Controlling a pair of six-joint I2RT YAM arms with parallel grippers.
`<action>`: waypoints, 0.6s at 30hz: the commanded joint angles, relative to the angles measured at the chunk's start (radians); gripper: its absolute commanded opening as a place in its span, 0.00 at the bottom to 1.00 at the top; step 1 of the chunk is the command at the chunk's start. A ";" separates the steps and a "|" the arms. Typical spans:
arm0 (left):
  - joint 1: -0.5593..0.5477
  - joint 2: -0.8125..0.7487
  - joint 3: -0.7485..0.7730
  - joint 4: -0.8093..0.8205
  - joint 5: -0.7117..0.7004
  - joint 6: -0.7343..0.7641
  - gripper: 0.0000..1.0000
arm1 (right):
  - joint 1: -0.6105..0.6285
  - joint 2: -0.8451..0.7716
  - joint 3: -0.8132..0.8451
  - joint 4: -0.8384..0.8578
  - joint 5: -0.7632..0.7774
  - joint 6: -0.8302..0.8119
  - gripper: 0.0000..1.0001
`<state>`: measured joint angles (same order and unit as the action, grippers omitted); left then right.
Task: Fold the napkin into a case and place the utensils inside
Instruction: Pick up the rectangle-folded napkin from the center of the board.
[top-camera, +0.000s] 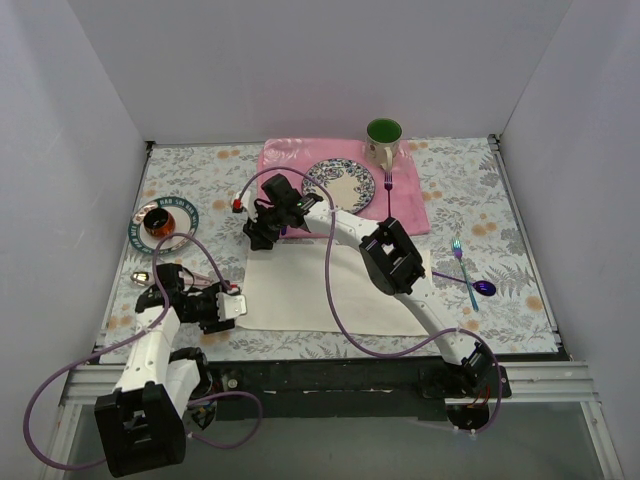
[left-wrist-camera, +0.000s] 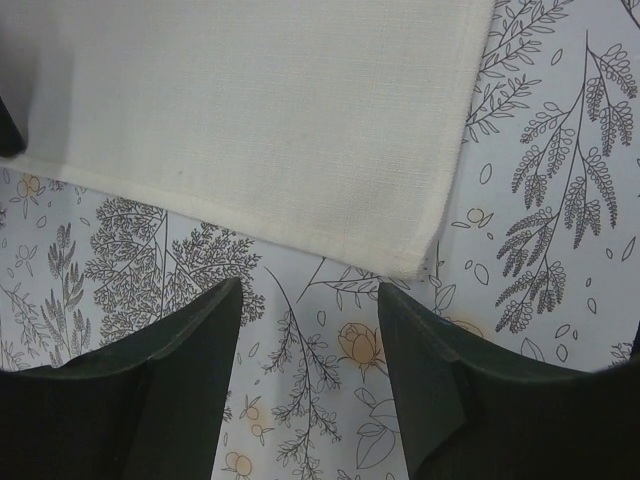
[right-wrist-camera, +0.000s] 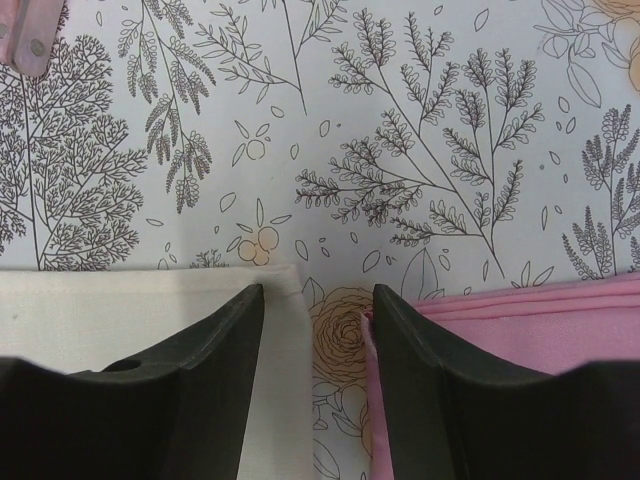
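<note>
The cream-white napkin (top-camera: 320, 290) lies spread flat on the patterned table, not in the shape of a case. My left gripper (top-camera: 236, 306) is open just outside its near left corner; in the left wrist view that gripper (left-wrist-camera: 310, 300) hovers over bare tablecloth below the napkin (left-wrist-camera: 260, 120). My right gripper (top-camera: 262, 236) is open at the far left corner. In the right wrist view that gripper (right-wrist-camera: 318, 295) has the napkin (right-wrist-camera: 100, 310) edge inside its left finger. The utensils, an iridescent fork (top-camera: 462, 265) and a spoon (top-camera: 484, 288), lie crossed to the right.
The pink placemat (top-camera: 410, 200) at the back carries a patterned plate (top-camera: 340, 185) and a dark purple fork (top-camera: 388, 183); its edge (right-wrist-camera: 560, 310) touches my right gripper's right finger. A green mug (top-camera: 383, 140) stands on its back right part. A saucer (top-camera: 186, 213) with a cup (top-camera: 155, 222) sits at the left.
</note>
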<state>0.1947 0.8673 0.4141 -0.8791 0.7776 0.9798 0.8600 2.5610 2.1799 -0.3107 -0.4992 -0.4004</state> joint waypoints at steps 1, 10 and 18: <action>0.008 0.001 -0.012 -0.012 0.020 0.057 0.57 | 0.013 -0.001 0.004 0.028 0.001 -0.018 0.56; 0.006 -0.050 -0.064 -0.026 0.038 0.109 0.60 | 0.017 0.025 0.015 0.031 0.010 -0.035 0.22; 0.006 -0.028 -0.080 -0.011 0.049 0.169 0.58 | 0.025 0.021 0.012 0.027 0.022 -0.051 0.01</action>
<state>0.1955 0.8234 0.3447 -0.9089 0.7944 1.1007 0.8738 2.5671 2.1803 -0.2962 -0.4927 -0.4328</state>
